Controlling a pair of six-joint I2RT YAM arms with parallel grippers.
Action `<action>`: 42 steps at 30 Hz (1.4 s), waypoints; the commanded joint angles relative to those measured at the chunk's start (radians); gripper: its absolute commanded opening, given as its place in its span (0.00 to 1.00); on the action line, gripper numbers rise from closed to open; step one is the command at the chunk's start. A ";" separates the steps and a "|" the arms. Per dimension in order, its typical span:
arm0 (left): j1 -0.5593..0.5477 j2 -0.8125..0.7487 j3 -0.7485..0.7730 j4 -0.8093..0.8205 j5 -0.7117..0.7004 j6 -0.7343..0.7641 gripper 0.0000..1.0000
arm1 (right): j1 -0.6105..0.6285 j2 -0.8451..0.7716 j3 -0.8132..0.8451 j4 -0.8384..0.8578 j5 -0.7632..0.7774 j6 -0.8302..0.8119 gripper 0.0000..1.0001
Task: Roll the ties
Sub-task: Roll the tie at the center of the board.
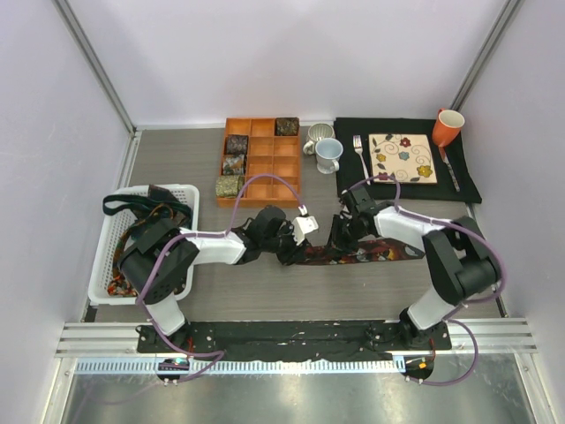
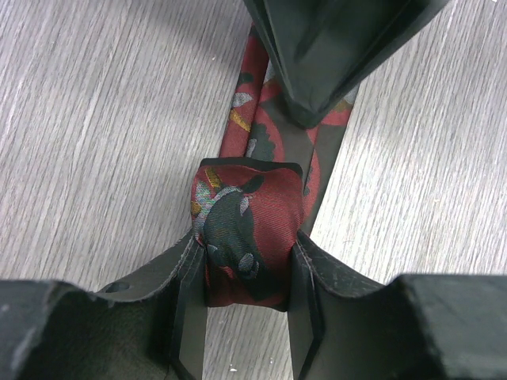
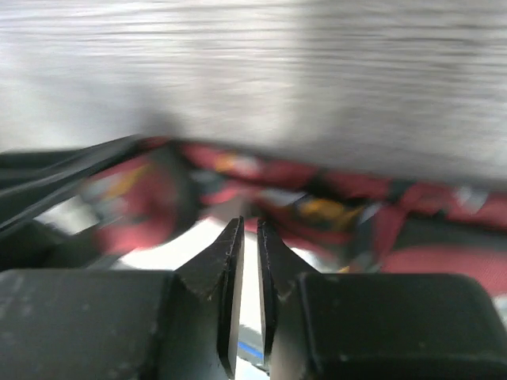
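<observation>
Grey wood-grain tabletop [image 1: 221, 296] | maroon patterned tie [image 1: 384, 253] lies flat across its middle, near end wound into a roll [image 2: 249, 229] | left hand [image 2: 249, 265] clenched on that roll, one finger each side | right hand [image 3: 247, 237] tip-down over the flat length just beyond, fingertips a slit apart, gripping nothing

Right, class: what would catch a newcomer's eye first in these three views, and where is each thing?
The maroon tie lies across the middle of the table, its end rolled up and clamped in the left end effector. Behind it, an orange tray holds four finished rolls in its compartments. A white basket at the left holds loose ties.
</observation>
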 commanded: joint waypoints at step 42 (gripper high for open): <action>-0.002 0.077 0.117 -0.365 0.016 0.320 0.08 | -0.028 -0.057 0.005 0.175 -0.227 0.043 0.47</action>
